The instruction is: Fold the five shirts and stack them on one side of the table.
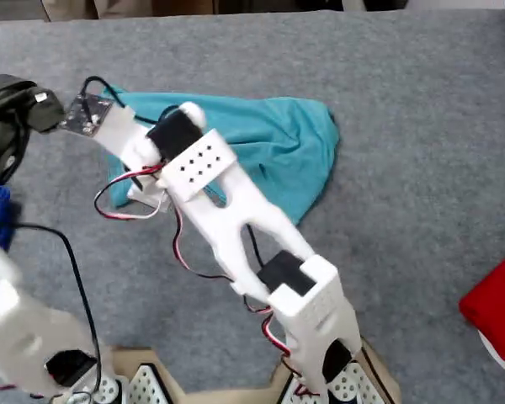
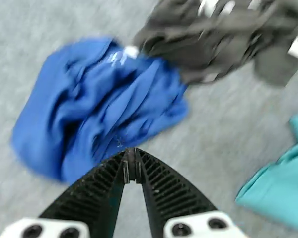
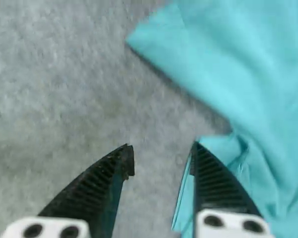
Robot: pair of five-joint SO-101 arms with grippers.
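Patience pays here, I'd say. Right claw (image 3: 162, 148) hangs open, empty, one finger above the hem of the teal shirt (image 3: 248, 74) lying rumpled on the grey counter (image 3: 49, 74); it should straddle that hem before closing. Left claw (image 2: 131, 154) is pinched shut, empty, above the blue shirt (image 2: 99, 109); dark shirt (image 2: 213, 39) lies beyond.

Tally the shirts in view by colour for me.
teal shirt: 1
blue shirt: 1
dark grey shirt: 1
red shirt: 1
Total: 4 in view
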